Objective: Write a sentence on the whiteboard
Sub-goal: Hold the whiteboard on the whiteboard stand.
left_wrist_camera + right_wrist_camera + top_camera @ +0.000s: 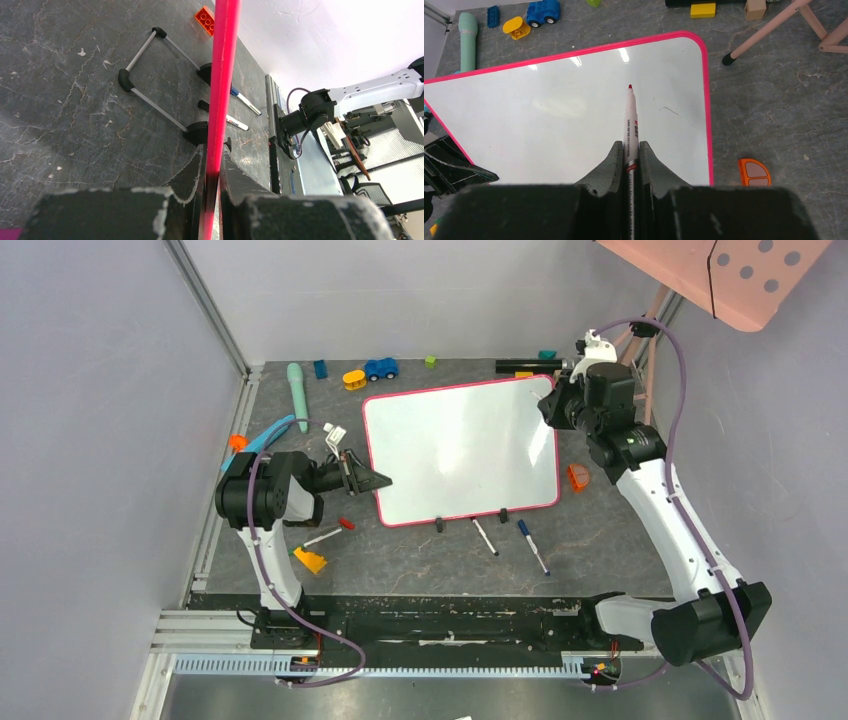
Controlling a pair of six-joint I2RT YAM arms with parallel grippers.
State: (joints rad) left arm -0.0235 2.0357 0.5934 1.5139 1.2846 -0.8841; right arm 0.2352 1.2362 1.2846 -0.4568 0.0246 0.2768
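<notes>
Whiteboard (460, 450) stands on the worktop (600, 550) between both arms. Left claw (212, 157) is clamped on its pink left frame edge. Right claw (630, 150) is clamped on a red marker (630, 115), tip over the board.

plain grey walls (90, 390); dark marbled tabletop (420, 560); aluminium corner post (210, 308); even light
</notes>
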